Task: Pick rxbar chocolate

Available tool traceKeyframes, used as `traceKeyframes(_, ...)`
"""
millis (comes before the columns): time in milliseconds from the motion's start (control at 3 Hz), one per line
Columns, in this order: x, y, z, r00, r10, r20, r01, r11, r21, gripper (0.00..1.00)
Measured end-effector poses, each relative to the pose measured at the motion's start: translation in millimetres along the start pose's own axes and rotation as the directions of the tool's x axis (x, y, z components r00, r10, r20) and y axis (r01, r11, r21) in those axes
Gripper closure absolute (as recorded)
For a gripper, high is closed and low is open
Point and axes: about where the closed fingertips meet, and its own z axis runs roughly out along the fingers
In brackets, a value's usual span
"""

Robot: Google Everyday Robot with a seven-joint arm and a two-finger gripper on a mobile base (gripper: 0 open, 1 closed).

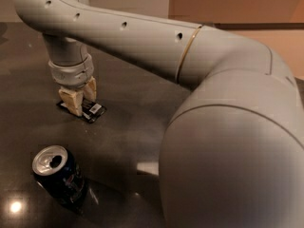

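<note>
The rxbar chocolate (pixel 93 111) is a small flat black wrapper with a white patch, lying on the dark table (pixel 133 99) at the left. My gripper (pixel 80 97) points straight down onto it. Its two tan fingers (pixel 70 101) are closed on the bar, with their tips at the table. The bar's middle is hidden behind the fingers; its right end and a sliver of its left end show.
A dark soda can (pixel 59 175) with an open silver top stands at the front left, well in front of the gripper. My large grey arm (pixel 228 141) fills the right half of the view and hides the table there.
</note>
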Motion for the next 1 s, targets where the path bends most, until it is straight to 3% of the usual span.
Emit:
traceKeyframes(667,31,-28,-43,0.993,-0.031,0.115,0.034,0.9991,-0.025,1.0)
traceKeyframes(1000,41,-29,-73,0.979,-0.106,0.171,0.113,0.9931,-0.03,1.0)
